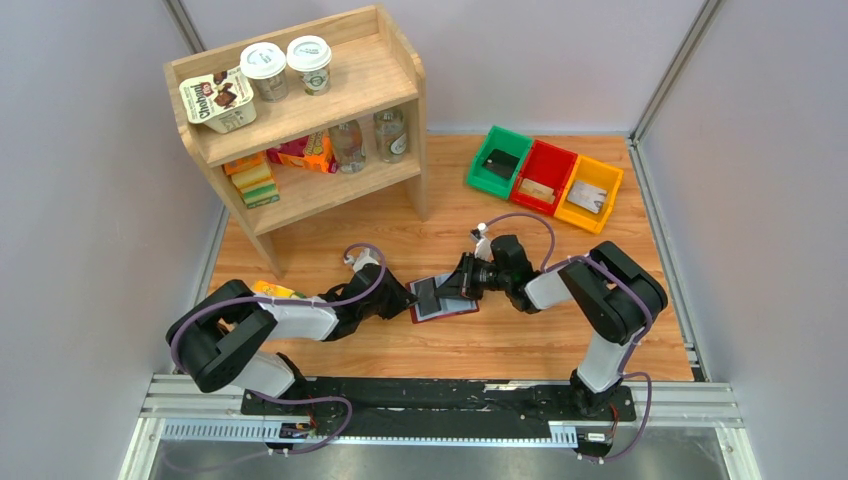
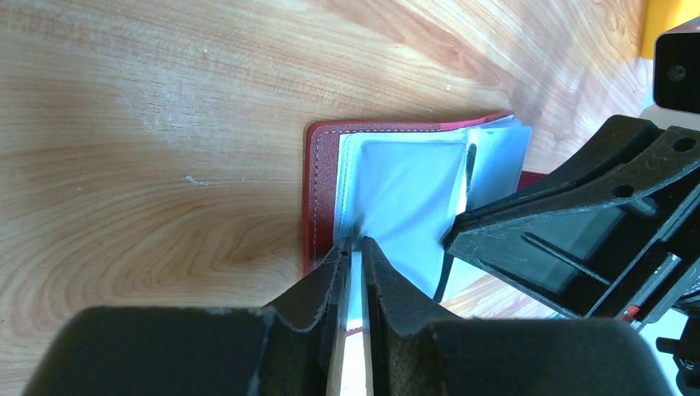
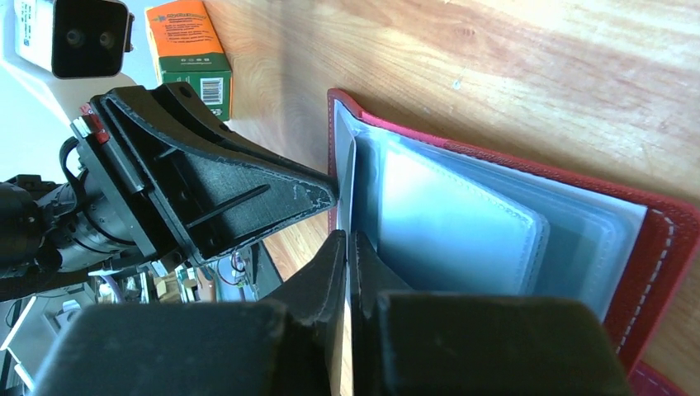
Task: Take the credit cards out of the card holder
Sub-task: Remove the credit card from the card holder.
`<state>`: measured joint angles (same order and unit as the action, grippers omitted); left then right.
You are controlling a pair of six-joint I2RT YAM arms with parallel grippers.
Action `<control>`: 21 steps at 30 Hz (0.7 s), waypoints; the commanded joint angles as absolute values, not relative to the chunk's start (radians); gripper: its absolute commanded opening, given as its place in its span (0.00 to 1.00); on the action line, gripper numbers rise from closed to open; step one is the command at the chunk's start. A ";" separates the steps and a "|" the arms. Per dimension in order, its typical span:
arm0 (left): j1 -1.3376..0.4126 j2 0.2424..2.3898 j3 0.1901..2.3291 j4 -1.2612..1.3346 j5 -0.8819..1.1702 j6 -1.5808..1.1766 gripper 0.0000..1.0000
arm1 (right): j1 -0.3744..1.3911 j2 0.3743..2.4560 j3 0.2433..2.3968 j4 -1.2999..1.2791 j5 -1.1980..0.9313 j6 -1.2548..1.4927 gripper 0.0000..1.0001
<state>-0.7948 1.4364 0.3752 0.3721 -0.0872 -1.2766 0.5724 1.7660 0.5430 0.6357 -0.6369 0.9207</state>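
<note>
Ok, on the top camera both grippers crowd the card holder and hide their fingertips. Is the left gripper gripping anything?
Observer: Yes. Its wrist view shows the left gripper pinched shut on a clear sleeve at the card holder edge.
Operator: And the right one?
Observer: The right gripper is closed on a thin sheet standing on edge; card or sleeve, I cannot tell.
</note>
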 commanded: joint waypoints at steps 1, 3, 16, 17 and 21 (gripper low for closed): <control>-0.796 1.494 0.350 0.219 -0.091 -1.256 0.19 | 0.568 1.766 0.542 0.738 -0.684 0.933 0.04; -0.796 1.499 0.348 0.222 -0.089 -1.258 0.19 | 0.558 1.761 0.537 0.735 -0.687 0.928 0.00; -0.796 1.517 0.356 0.219 -0.074 -1.258 0.18 | 0.493 1.720 0.528 0.608 -0.690 0.862 0.00; -0.796 1.519 0.356 0.219 -0.075 -1.256 0.18 | 0.482 1.712 0.526 0.583 -0.686 0.855 0.00; -0.796 1.516 0.356 0.218 -0.077 -1.255 0.18 | 0.451 1.681 0.517 0.512 -0.666 0.825 0.00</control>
